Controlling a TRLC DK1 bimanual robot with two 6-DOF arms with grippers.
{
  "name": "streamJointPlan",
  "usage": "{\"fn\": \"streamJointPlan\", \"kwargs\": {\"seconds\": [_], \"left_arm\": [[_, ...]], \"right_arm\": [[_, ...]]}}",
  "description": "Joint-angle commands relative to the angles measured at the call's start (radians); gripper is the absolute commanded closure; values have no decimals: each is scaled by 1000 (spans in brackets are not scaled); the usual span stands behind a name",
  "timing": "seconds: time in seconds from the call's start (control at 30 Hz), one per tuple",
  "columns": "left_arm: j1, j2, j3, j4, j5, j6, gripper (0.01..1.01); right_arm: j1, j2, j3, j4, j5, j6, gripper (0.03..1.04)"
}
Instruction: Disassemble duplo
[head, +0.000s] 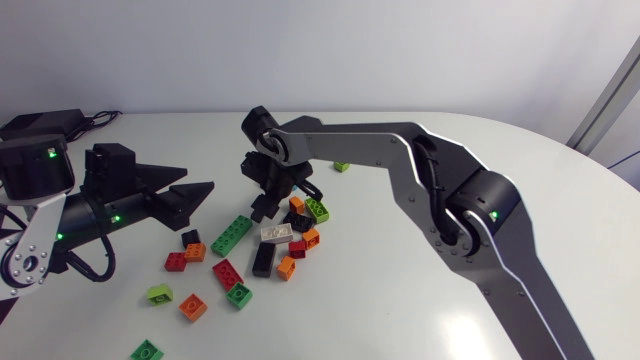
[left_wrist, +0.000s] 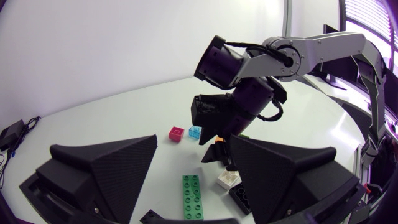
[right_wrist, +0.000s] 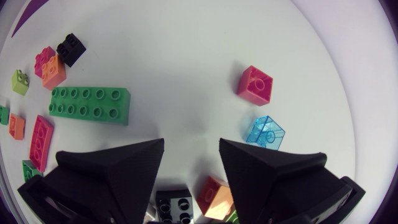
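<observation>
A smooth white table (head: 400, 300) with a rounded edge lies under soft, even light.

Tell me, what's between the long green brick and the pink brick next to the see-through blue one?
Nothing. In the right wrist view, only bare white table lies between the long green brick and that pink brick.

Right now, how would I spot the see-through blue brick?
On the white table, find the right arm's black gripper above the bricks. Just ahead of one finger lies the clear light-blue square brick, beside a pink square brick; only it is transparent.
</observation>
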Motion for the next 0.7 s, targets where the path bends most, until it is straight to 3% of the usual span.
{"fn": "streamJointPlan", "kwargs": {"seconds": [0.0, 0.07, 0.13, 0.17, 0.3, 0.33, 0.4, 0.53, 0.67], "left_arm": [[3, -7, -7, -9, -2, 15, 213], [5, -6, -4, -9, -4, 15, 159], [5, -6, -7, 2, -2, 16, 51], [5, -6, -13, 19, -2, 18, 46], [-2, -1, -28, 66, -2, 19, 46], [-3, -1, -31, 72, -2, 19, 46], [3, -3, -36, 80, -2, 16, 44], [44, -58, -84, 160, 61, -4, 46], [52, -118, -140, 226, 73, -21, 46]], "right_arm": [[-19, 10, 24, -13, -5, 32, 161], [-36, -38, -8, 30, -2, 39, 67], [-55, -135, -107, 140, -4, 39, 66], [-58, -191, -160, 197, 13, 39, 66], [11, -487, -418, 491, 248, -3, 66], [30, -544, -447, 517, 282, -5, 66], [60, -636, -478, 514, 302, 4, 66], [106, -761, -524, 405, 326, 64, 66], [97, -942, -717, 496, 331, 89, 66]]}}
